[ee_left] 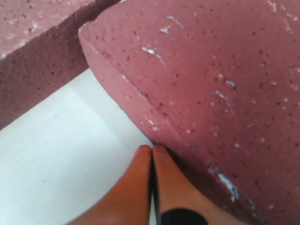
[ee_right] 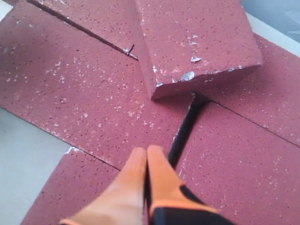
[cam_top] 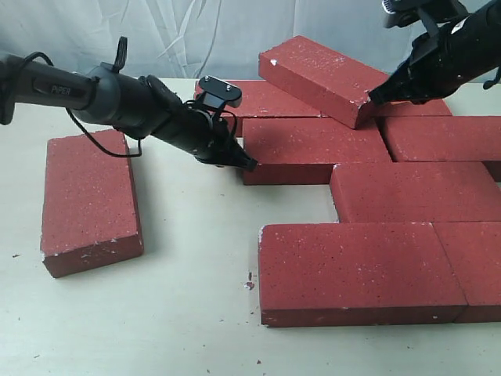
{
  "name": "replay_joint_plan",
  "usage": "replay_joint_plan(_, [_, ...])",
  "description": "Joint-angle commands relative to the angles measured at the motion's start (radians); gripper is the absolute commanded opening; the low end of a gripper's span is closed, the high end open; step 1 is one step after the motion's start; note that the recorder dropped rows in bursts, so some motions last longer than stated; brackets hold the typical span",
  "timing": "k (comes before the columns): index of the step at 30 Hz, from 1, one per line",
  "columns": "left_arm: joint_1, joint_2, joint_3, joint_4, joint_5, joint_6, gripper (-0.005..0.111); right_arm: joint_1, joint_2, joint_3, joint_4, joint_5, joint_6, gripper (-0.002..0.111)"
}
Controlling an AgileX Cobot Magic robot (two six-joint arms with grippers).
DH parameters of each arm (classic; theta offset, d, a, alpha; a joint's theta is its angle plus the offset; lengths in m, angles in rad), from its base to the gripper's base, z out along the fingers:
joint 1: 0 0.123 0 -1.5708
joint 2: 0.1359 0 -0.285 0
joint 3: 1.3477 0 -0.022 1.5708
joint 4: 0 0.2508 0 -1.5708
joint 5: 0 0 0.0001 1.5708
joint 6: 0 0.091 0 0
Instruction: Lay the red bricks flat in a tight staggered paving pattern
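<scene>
This looks like a robot lab or test bench: a plain pale counter (cam_top: 196,313) stands before a creased grey cloth (cam_top: 156,31) hung as a backdrop, and two black arms (cam_top: 117,98) (cam_top: 462,51), one trailing a loose cable (cam_top: 88,135), reach over bricks (cam_top: 356,270) lying on it.

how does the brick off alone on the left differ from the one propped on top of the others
The lone brick lies flat on the table; the propped brick is tilted, resting on other bricks. The lone brick stands apart from the rest; the propped brick overlaps the group, with the shut right gripper at its end. Both are dark red with white specks.
</scene>
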Motion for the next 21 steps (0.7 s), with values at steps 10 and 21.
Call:
replay_joint_plan(10, [-0.028,0.024,-0.005,-0.074,-0.043,-0.003,0.0,-0.01,-0.015,0.012,0.01,-0.031,0.005,-0.001])
replay_joint_plan(21, [-0.03,0.071,-0.055,-0.081,0.008,-0.001,0.0,-0.01,-0.015,0.012,0.01,-0.031,0.005,-0.001])
